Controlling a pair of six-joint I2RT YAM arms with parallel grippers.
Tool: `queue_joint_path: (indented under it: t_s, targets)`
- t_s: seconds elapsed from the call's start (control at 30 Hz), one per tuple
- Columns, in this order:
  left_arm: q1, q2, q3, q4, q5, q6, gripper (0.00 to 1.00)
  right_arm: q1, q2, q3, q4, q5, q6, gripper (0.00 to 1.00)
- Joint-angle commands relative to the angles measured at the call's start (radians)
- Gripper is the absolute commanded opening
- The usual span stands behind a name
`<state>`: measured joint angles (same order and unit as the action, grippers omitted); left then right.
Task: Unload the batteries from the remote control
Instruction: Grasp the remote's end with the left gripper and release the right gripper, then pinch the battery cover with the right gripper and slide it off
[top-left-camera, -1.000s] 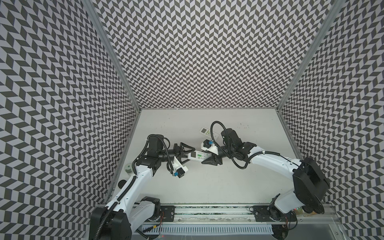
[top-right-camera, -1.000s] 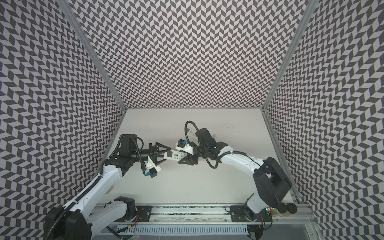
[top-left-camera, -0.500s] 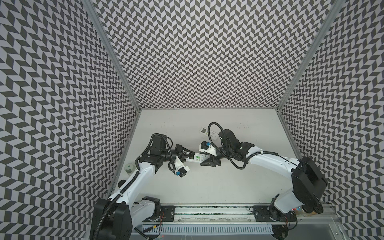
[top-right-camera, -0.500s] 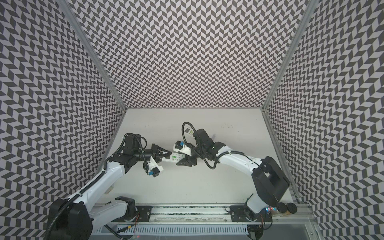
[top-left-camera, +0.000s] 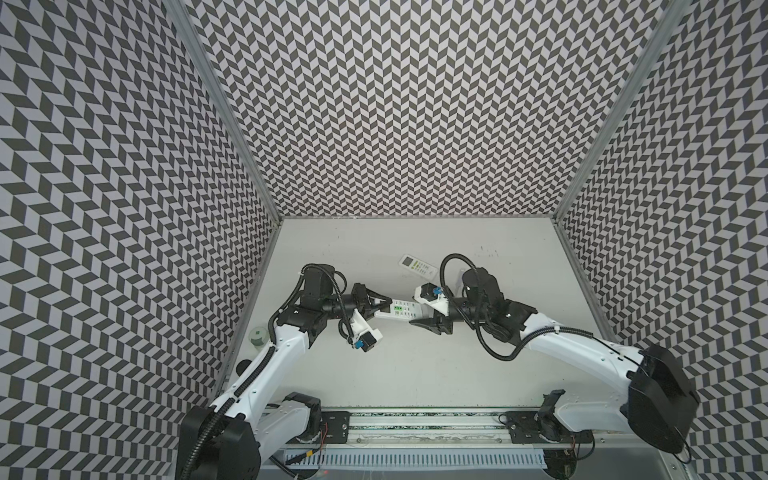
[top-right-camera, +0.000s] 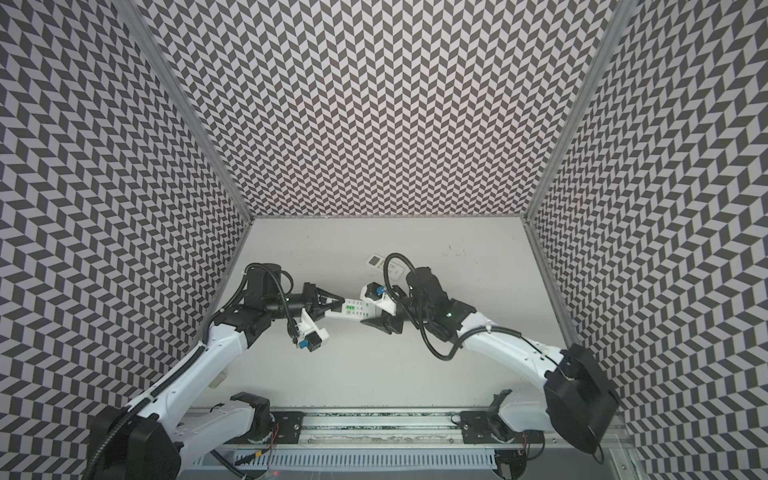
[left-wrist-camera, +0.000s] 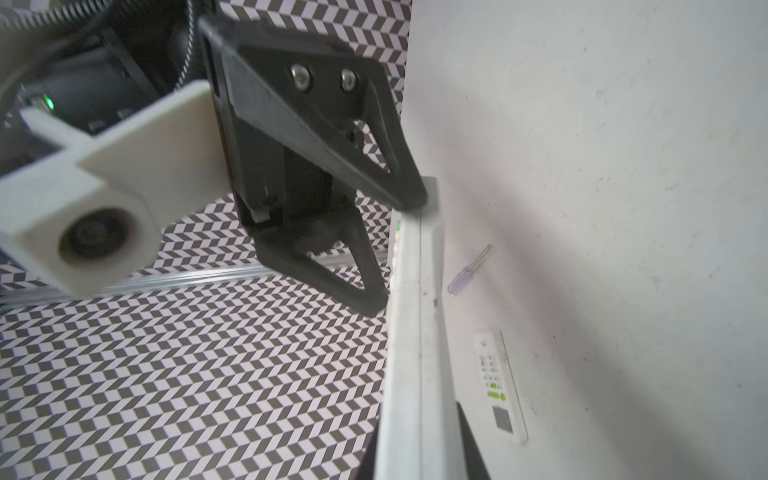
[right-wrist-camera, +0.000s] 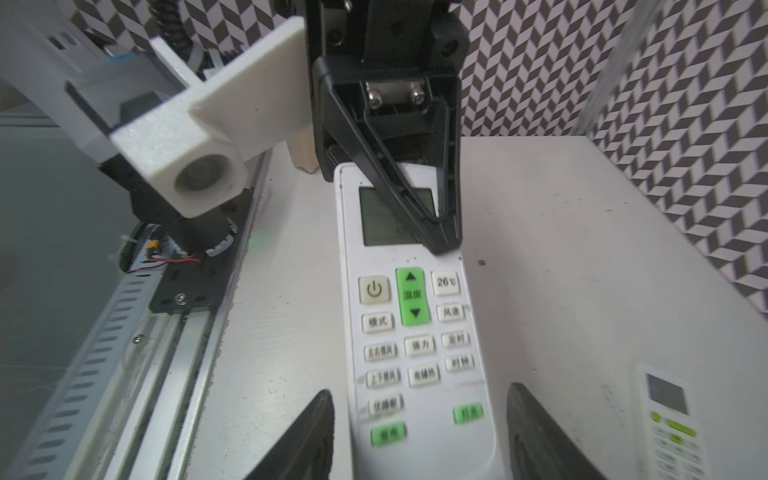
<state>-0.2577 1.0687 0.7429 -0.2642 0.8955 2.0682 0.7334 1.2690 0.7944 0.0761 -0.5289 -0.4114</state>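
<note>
In both top views the left gripper (top-left-camera: 380, 306) has the remote control (top-left-camera: 401, 309) pinched by its display end. Left wrist view: a screwdriver (left-wrist-camera: 469, 270) lies beyond it. Right wrist view: the right gripper (right-wrist-camera: 419, 419) is spread wide astride the button end, with the batteries out of sight.

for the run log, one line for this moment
left gripper shut on remote control screen end | right gripper fingers open astride button end | batteries unseen | second remote, screwdriver on table
</note>
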Motion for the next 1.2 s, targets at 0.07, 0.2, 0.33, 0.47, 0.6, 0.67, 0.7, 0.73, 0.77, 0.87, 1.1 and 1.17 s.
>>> queue_joint_path:
  t_s: [0.07, 0.2, 0.33, 0.47, 0.6, 0.67, 0.7, 0.73, 0.77, 0.87, 1.1, 1.17]
  targets:
    - [-0.009, 0.017, 0.132, -0.064, -0.158, -0.115, 0.00, -0.055, -0.134, -0.127, 0.275, 0.120, 0.090, 0.98]
    - [-0.022, 0.068, 0.267, 0.003, -0.215, -0.612, 0.00, -0.087, -0.216, -0.230, 0.430, 0.218, 0.138, 1.00]
    - [-0.022, 0.124, 0.426, -0.164, -0.239, -0.899, 0.00, -0.096, -0.244, -0.276, 0.531, 0.295, 0.179, 0.99]
    - [-0.021, 0.131, 0.482, -0.241, -0.275, -1.176, 0.00, -0.102, -0.239, -0.305, 0.599, 0.416, 0.325, 0.99]
    - [-0.005, 0.167, 0.534, -0.346, -0.209, -1.394, 0.00, -0.121, -0.220, -0.298, 0.598, 0.414, 0.442, 0.99]
    - [0.013, 0.190, 0.534, -0.364, -0.166, -1.523, 0.00, -0.127, -0.197, -0.295, 0.606, 0.406, 0.525, 0.99]
    - [0.029, 0.201, 0.527, -0.371, -0.131, -1.565, 0.00, -0.130, -0.181, -0.290, 0.606, 0.379, 0.545, 0.99]
    - [0.046, 0.213, 0.520, -0.382, -0.091, -1.600, 0.00, -0.130, -0.164, -0.279, 0.600, 0.341, 0.560, 0.99]
    - [0.060, 0.226, 0.511, -0.387, -0.061, -1.633, 0.00, -0.130, -0.152, -0.265, 0.583, 0.301, 0.573, 0.99]
    - [0.075, 0.257, 0.466, -0.387, -0.040, -1.696, 0.00, -0.131, -0.119, -0.251, 0.571, 0.253, 0.640, 0.99]
    - [0.085, 0.257, 0.207, -0.078, 0.070, -2.025, 0.00, -0.138, -0.032, -0.230, 0.510, 0.178, 0.664, 0.98]
    - [0.113, 0.250, 0.132, 0.012, 0.147, -2.067, 0.00, -0.138, -0.011, -0.250, 0.540, 0.188, 0.689, 0.98]
